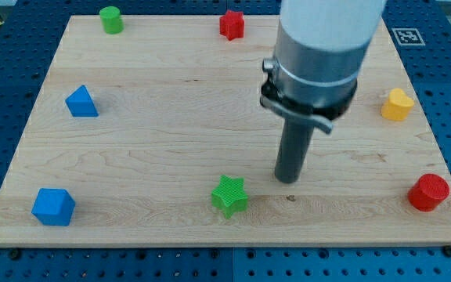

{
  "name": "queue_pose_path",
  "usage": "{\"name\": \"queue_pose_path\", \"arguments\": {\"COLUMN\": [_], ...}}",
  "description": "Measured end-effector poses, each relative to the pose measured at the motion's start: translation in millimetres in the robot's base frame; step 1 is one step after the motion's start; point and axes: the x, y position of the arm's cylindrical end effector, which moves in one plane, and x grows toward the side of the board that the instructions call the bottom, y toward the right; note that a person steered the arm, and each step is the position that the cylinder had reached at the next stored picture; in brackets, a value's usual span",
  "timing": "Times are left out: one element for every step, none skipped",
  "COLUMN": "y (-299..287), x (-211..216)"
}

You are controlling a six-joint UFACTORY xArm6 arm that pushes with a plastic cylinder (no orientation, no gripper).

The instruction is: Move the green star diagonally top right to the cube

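The green star (230,195) lies near the view's bottom, a little left of centre. A blue cube (53,207) sits at the bottom left corner of the board. My tip (289,179) rests on the board just to the right of the green star and slightly above it, a short gap apart, not touching it. The rod hangs from a large grey and white cylinder that hides part of the board's upper right.
A blue triangular block (81,102) is at the left. A green cylinder (112,19) and a red star (232,24) are along the top. A yellow block (397,105) and a red cylinder (429,192) are at the right. The wooden board (155,133) lies on a blue perforated table.
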Motion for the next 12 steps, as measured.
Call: {"name": "queue_pose_path", "arguments": {"y": [0,0,-7,-15,-47,-87,-125,-140,-140,-134,-120,-114], "x": [32,46,59,53,39,28,19,12,9,3,-4,-14]}}
